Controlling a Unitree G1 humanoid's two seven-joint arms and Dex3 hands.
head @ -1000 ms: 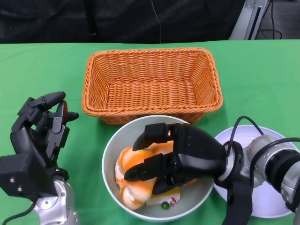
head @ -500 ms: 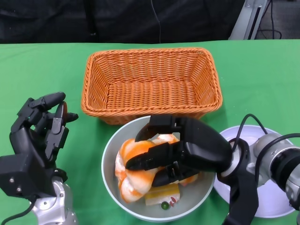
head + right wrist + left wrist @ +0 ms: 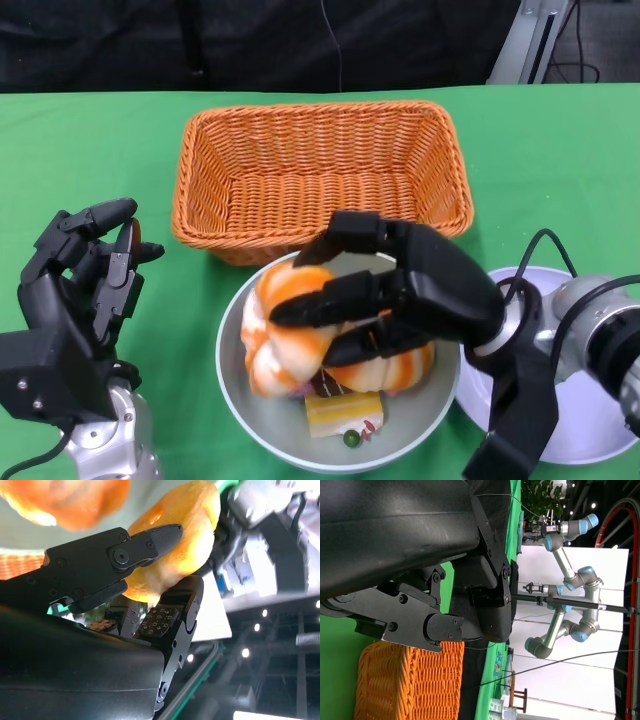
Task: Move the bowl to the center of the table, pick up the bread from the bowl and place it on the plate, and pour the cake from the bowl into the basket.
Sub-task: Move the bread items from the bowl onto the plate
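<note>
With our right hand (image 3: 415, 295) grasping the twisted orange-and-white bread (image 3: 290, 335) just above the pale round bowl (image 3: 245, 400) and our left hand (image 3: 85, 270) seemingly released, a loose hold could drop it before the white plate (image 3: 590, 430).

Basket (image 3: 322, 175) behind bowl (image 3: 262, 432); plate (image 3: 585, 437) right of bowl.

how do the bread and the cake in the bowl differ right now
The bread is a large, rounded orange-and-white twist; the cake is a small yellow block with bits of topping beside it. The right hand grips the bread, which sits high in the bowl, while nothing touches the cake, which lies flat on the bowl's floor. Both are still within the bowl's rim in the head view.
</note>
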